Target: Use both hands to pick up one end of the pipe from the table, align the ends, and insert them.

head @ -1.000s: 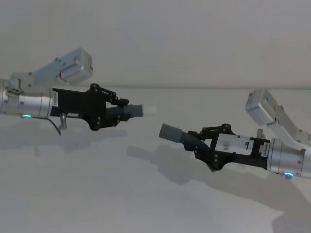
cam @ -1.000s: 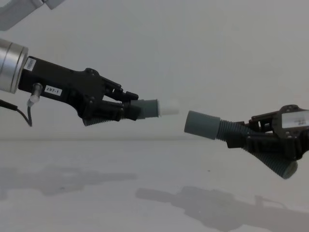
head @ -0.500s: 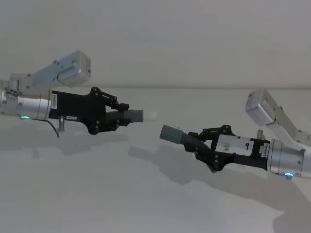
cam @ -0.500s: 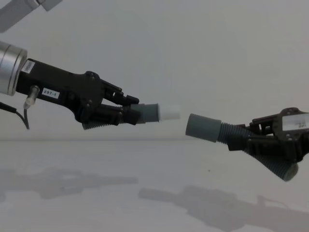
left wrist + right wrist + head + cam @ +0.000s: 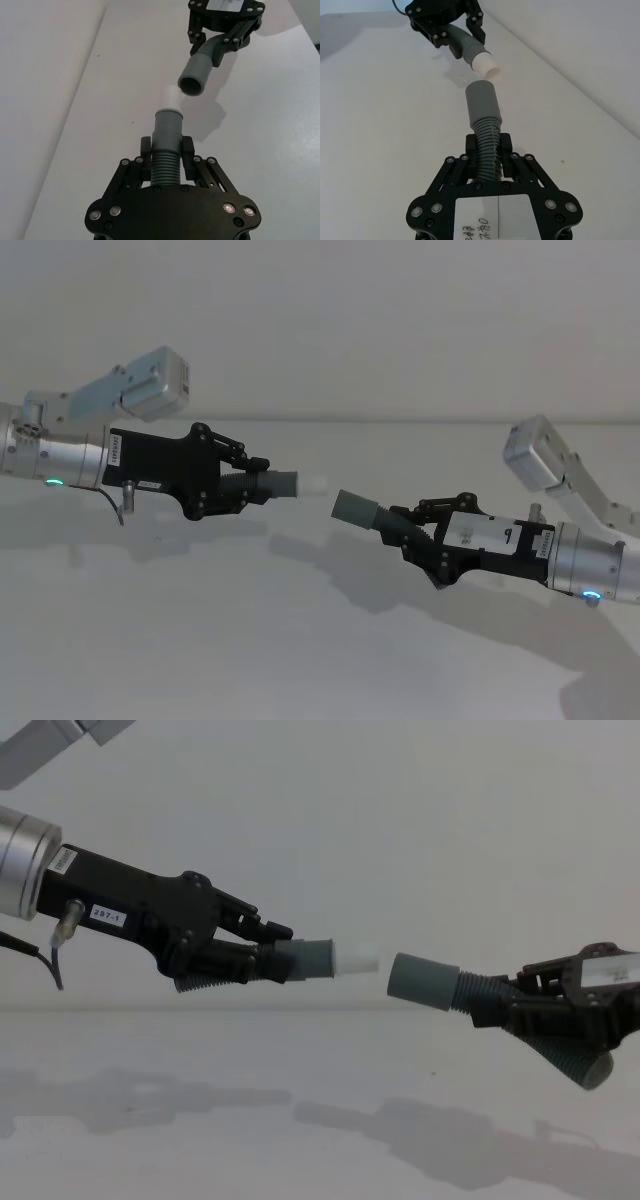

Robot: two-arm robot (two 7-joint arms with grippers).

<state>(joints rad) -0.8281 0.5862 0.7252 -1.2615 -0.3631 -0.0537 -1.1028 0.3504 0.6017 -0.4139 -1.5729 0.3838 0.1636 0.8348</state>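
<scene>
The left black two-finger gripper is clamped on the ribs of a dark-grey corrugated hose piece, whose smooth grey cuff with narrow white tip juts ahead of its fingers. Just beyond and slightly lower, apart, faces the plain grey cuff of the second corrugated hose, pinched by the right black gripper. Both hang above the white matte table. The hoses look light and bendy; gripping close behind the cuffs should limit flex.

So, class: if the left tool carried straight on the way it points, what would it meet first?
Probably the plain cuff held by the right tool. The left tool carries its hose's white tip ahead, with a small gap left; in the left wrist view they look slightly offset, so it might touch the rim.
</scene>
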